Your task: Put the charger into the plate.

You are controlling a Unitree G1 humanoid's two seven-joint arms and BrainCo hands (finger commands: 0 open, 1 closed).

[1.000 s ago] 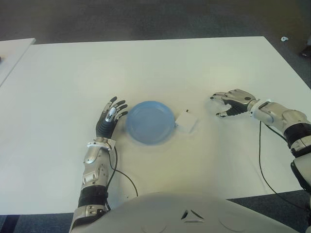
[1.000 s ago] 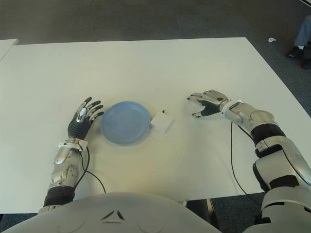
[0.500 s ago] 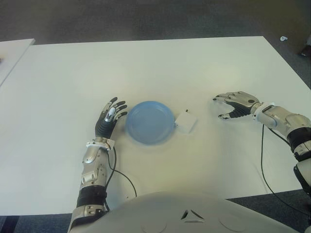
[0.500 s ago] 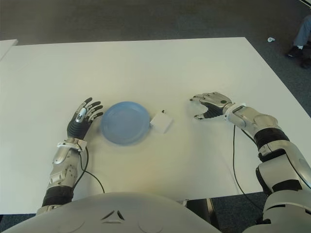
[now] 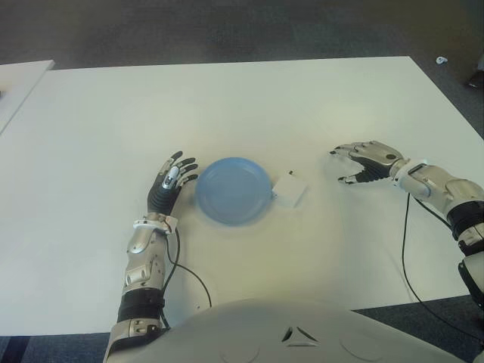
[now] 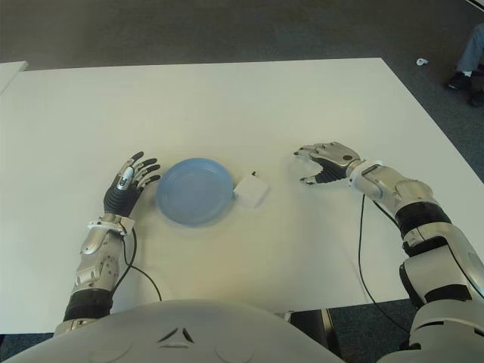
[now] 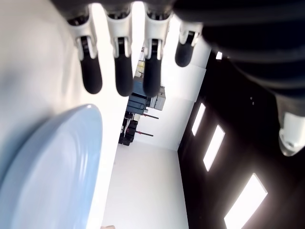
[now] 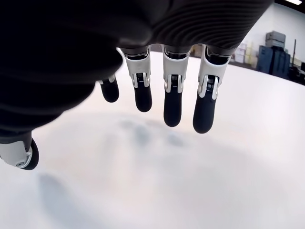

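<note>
A small white square charger (image 5: 290,190) lies on the white table (image 5: 249,106), touching the right rim of a light blue plate (image 5: 233,190). The plate holds nothing. My right hand (image 5: 360,159) hovers to the right of the charger, a short gap away, palm down, fingers loosely spread and holding nothing. In the right wrist view its fingertips (image 8: 172,112) hang over bare table. My left hand (image 5: 171,181) shows just left of the plate, fingers extended and empty; the left wrist view shows the plate (image 7: 52,176) beside its fingers.
Black cables trail from each wrist toward the table's near edge (image 5: 189,276) (image 5: 408,257). A second white table corner (image 5: 19,79) shows at the far left. A person's shoe and leg (image 6: 467,64) show on the dark floor at the far right.
My right hand has drifted slightly to the right and then held nearly still, staying off the charger. The charger, the plate and my left hand have not moved.
</note>
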